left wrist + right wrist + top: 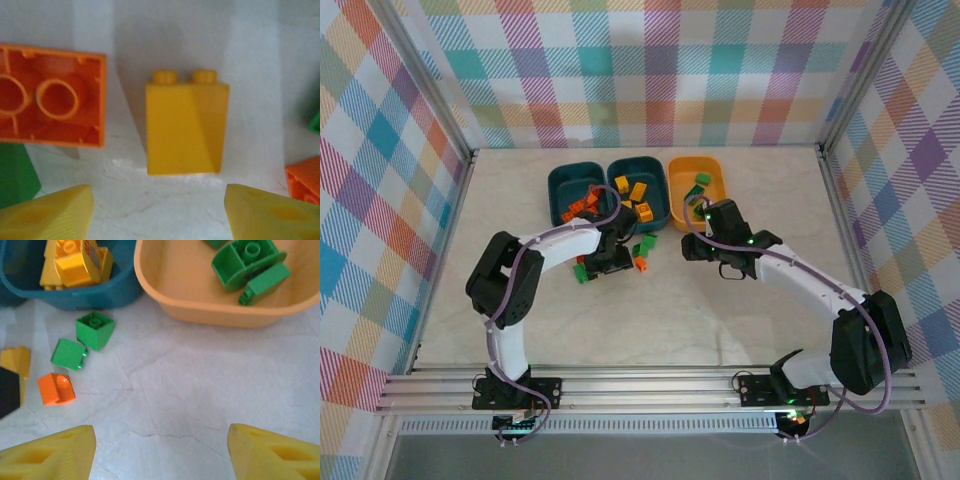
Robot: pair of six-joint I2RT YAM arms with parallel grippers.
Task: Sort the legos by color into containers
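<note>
My left gripper (616,248) hangs open just above the table with a yellow rectangular brick (185,127) standing a little ahead of its fingertips (50,215). Beside that brick lie an upturned orange brick (50,95), a green one (15,175) and another orange one (305,182). My right gripper (160,450) is open over bare table in front of the orange-yellow tub (200,310), which holds green bricks (250,265). The middle teal tub (100,295) holds yellow bricks (70,262). The left teal tub (560,182) holds orange bricks (582,208).
Loose pieces lie between the two grippers: two green bricks (95,330) (69,354) and an orange one (56,388). A green brick (582,270) sits left of the left gripper. Checked walls enclose the table (650,320).
</note>
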